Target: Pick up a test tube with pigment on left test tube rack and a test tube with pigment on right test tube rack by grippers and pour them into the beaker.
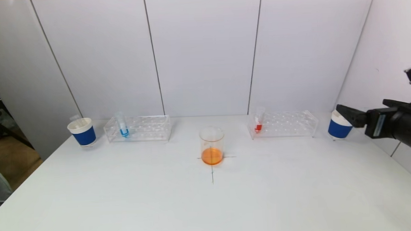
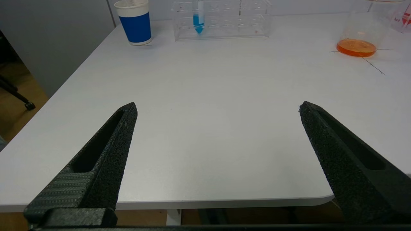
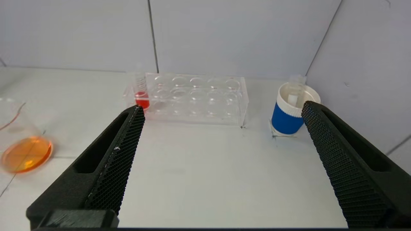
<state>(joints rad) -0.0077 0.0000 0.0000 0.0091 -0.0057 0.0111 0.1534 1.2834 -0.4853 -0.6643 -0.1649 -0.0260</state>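
Writing: none legible on cups, racks or beaker; thin black cross marked on desk under beaker.
Right end effector: raised at 3 o'clock edge of desk, pointing toward 9 o'clock, level with right blue cup; fingers spread wide, nothing between them.
Left end effector: raised over near edge of desk at 7 o'clock; fingers spread wide, holding nothing.
Blue tube: upright in left rack, at its 9 o'clock end.
Red tube: upright in right rack, at its 9 o'clock end.
Beaker: centre of desk, between racks, orange liquid in bottom.
Left blue cup: just beside left rack, at 10 o'clock.
Desk: white, matt.
Room: pale grey panelled walls behind and at 3 o'clock.
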